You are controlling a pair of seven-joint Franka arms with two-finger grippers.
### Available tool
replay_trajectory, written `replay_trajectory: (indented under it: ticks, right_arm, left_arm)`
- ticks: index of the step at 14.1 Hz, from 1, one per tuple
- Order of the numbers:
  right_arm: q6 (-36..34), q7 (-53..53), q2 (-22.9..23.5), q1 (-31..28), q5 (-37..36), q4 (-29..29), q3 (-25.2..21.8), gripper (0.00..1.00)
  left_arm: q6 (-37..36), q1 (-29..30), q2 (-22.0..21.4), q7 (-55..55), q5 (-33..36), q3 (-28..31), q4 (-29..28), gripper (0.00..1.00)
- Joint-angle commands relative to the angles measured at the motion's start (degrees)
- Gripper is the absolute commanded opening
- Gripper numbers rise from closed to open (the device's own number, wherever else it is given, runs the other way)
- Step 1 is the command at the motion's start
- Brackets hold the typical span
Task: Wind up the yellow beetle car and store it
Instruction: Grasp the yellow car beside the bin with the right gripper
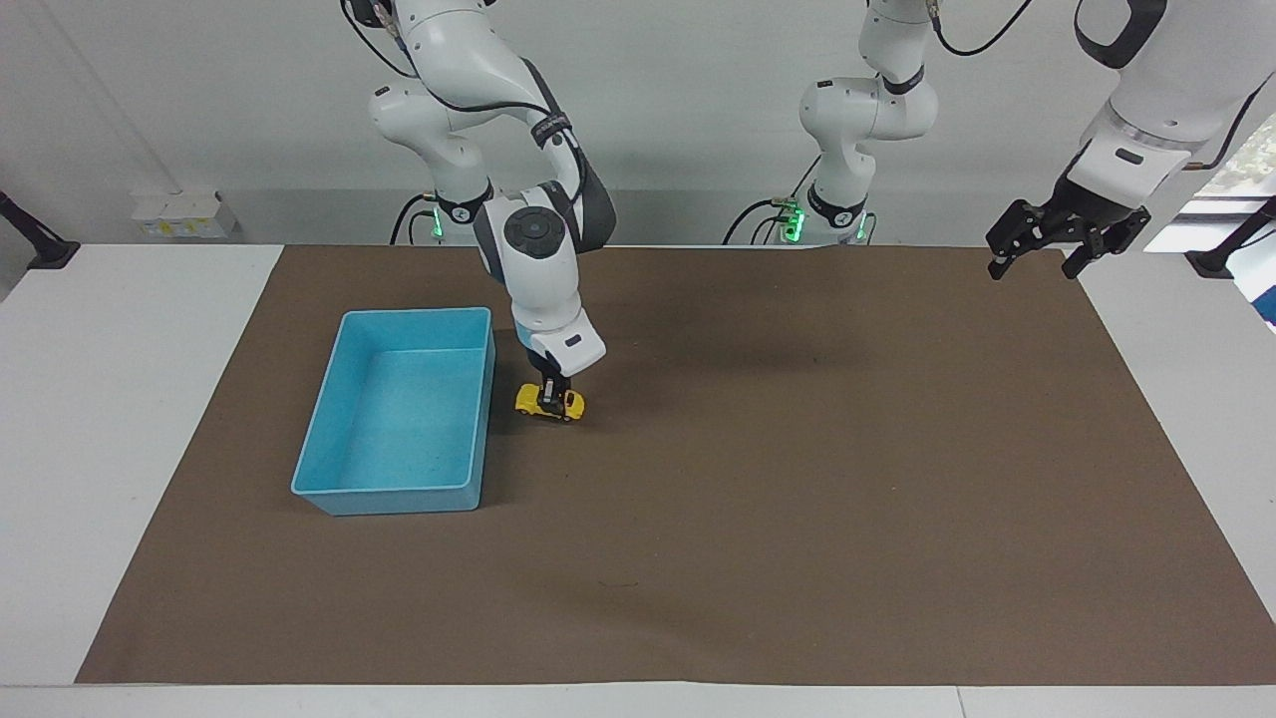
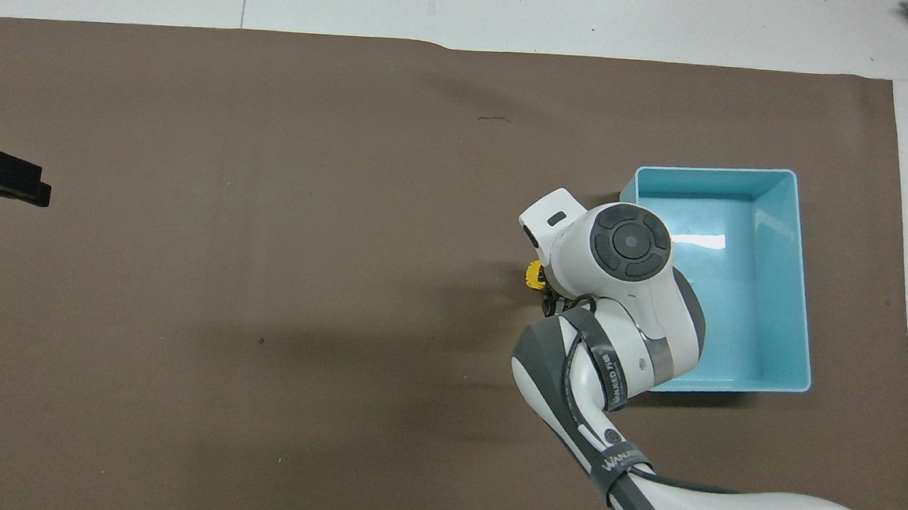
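One brown mat (image 1: 797, 479), white table (image 1: 120, 399)

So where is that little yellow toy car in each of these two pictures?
Facing view: the yellow beetle car is held above the brown mat in the right gripper, beside the light blue tray.
Overhead view: only a yellow sliver shows past the right arm's wrist.
Shared landmark: the tray.

No legible text besides unclear white lettering on the right arm (image 2: 612, 375).
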Motion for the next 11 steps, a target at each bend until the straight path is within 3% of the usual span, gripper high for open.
replay_trajectory:
  ticks: [1, 6, 11]
  right_arm:
    - [-3.2, 0.7, 0.9, 0.1, 0.6, 2.8, 0.0, 0.11]
    - [-14.1, 0.9, -0.1, -0.7, -0.2, 9.4, -0.2, 0.11]
    - [-19.5, -1.0, -4.8, -5.1, -0.6, 10.0, -0.9, 0.11]
  left_arm:
    - [-0.6, 1.3, -1.2, 0.8, 0.9, -1.0, -0.9, 1.0]
    - [-0.6, 1.3, -1.2, 0.8, 0.9, -1.0, -0.9, 1.0]
    - [-0.6, 1.3, -1.2, 0.8, 0.9, -1.0, -0.9, 1.0]
